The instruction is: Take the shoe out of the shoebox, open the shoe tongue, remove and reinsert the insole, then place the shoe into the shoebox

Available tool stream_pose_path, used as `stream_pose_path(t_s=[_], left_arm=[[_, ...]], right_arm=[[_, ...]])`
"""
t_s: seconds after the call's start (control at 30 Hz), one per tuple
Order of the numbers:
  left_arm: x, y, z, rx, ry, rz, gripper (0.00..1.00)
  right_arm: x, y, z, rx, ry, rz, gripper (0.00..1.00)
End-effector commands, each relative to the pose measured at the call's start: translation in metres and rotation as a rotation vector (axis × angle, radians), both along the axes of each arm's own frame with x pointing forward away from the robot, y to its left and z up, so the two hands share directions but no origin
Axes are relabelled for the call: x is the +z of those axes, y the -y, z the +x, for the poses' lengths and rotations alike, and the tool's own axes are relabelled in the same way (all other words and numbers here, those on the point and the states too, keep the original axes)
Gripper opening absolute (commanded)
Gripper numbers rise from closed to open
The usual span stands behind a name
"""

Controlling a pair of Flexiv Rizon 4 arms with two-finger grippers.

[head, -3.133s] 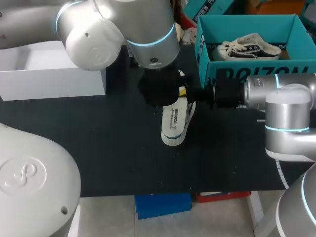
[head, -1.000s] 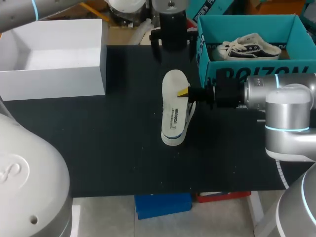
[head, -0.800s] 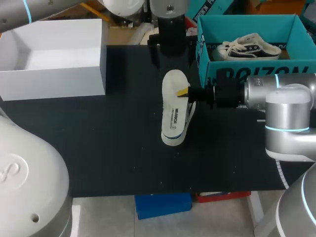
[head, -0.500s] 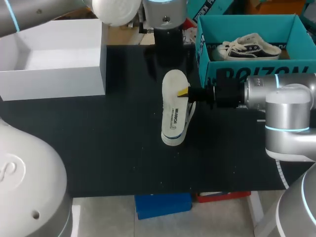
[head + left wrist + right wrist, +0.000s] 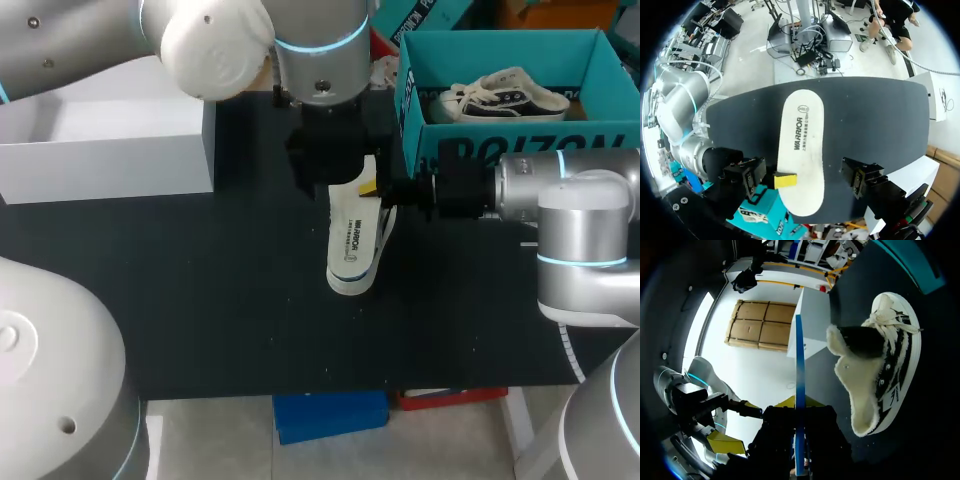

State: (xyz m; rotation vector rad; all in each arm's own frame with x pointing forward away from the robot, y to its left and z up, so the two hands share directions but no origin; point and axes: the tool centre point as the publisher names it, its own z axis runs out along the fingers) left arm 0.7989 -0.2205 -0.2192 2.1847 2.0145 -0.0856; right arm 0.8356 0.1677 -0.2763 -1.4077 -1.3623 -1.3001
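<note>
A: Where do we stand with the insole?

B: Our right gripper pinches it by one long edge and holds it flat in the air over the table. One yellow tip shows on its upper face. The shoe stands on its sole just under it, with the tongue pulled open and the fleece lining showing.

A: And our left gripper?

B: It hangs right above the insole, fingers spread wide to either side and touching neither edge. The teal shoebox sits close on the right with a second shoe inside.

A: So what worries us here?

B: The handover, we think. Our left finger on the right gripper's side sits very close to that yellow tip, so it could knock it as the fingers close. If we squeeze across the width, the soft insole may buckle instead of being held. And if our right lets go before the left has a firm hold, the insole drops beside the shoe.

A: Then reinsertion?

B: The shoe is loose on its sole, so pushing the insole in may simply slide it away.
</note>
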Motion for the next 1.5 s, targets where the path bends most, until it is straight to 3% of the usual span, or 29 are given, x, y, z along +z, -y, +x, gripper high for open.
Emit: stream_pose_path(t_s=[0.03,0.17,0.67,1.4,1.5], left_arm=[[-0.010,-0.006,-0.008,-0.004,0.024,-0.027,1.00],[-0.012,-0.009,-0.015,-0.041,0.015,-0.070,1.00],[-0.015,-0.044,-0.013,-0.285,-0.204,-0.829,1.00],[-0.015,-0.044,-0.013,-0.285,-0.204,-0.829,1.00],[-0.016,-0.047,-0.011,-0.246,-0.215,-0.965,1.00]], right_arm=[[0.000,-0.001,0.000,-0.003,0.000,-0.001,0.00],[0.000,-0.001,0.000,-0.003,0.000,-0.001,0.00],[0.000,-0.001,0.000,-0.003,0.000,-0.001,0.00],[0.000,-0.001,0.000,-0.003,0.000,-0.001,0.00],[0.000,-0.001,0.000,-0.003,0.000,-0.001,0.00]])
